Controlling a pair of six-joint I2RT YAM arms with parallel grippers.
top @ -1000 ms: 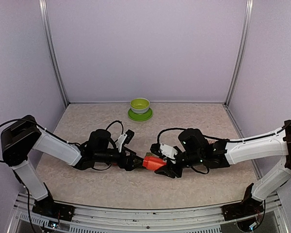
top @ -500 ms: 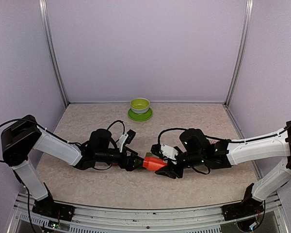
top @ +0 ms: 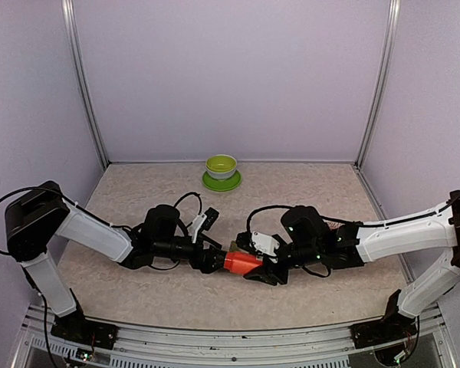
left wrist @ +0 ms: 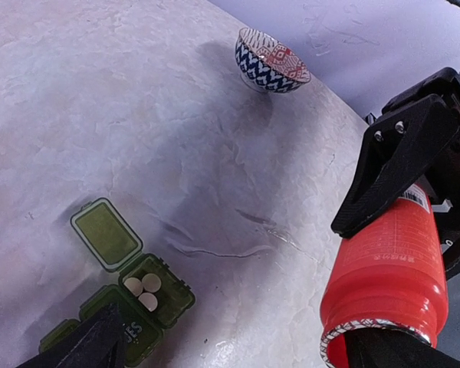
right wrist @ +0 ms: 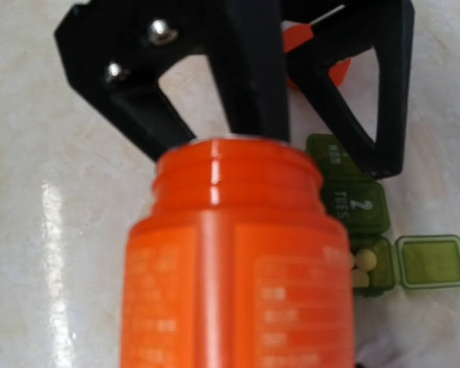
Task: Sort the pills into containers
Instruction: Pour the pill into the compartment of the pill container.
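We see the right gripper [top: 254, 264] clamped around the red bottle [top: 238, 262], which lies on its side, uncapped. The left gripper [top: 215, 261] stands at the bottle's mouth, fingers spread wide and grasping nothing. The containers [left wrist: 138, 303] sit on the table just beside that mouth — end lid flipped up, pale pills [left wrist: 142, 290] inside.
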